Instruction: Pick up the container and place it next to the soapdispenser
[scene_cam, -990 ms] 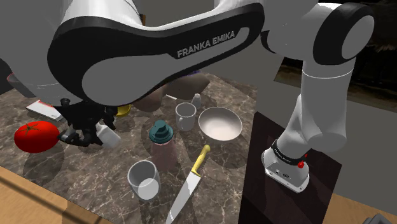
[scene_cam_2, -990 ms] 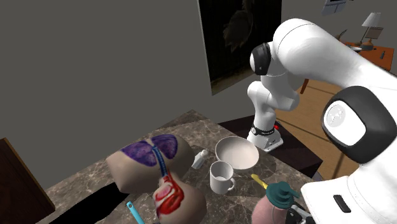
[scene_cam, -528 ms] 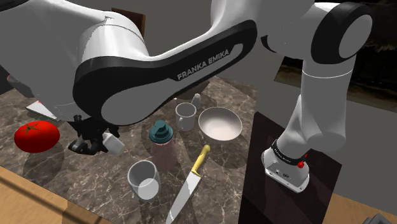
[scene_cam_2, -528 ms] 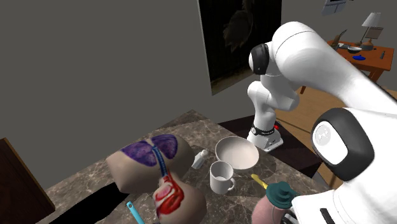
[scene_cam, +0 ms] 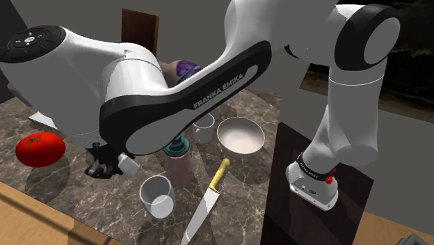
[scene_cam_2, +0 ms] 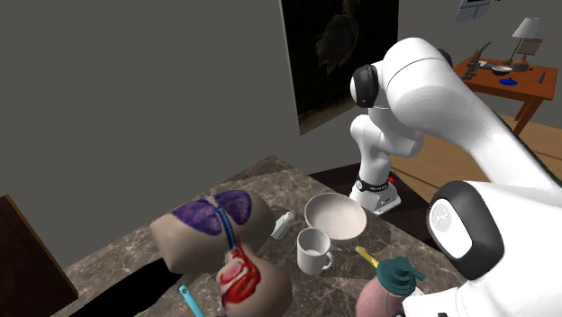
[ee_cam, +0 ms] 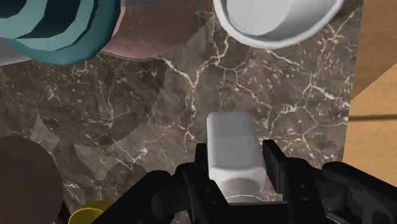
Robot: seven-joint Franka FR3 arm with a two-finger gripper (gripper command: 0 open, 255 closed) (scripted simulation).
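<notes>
marble counter [ee_cam: 191, 95] under you: your gripper [ee_cam: 234, 175] clasps the white container [ee_cam: 233, 143], low and near the dispenser [ee_cam: 54, 25], i think ready for setting beside it.

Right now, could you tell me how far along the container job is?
Done: the white container is clasped between the fingers. In hand: it is held close to the teal-topped soap dispenser, above the marble counter; contact with the counter is unclear. Left: set it down beside the dispenser and release.
</notes>
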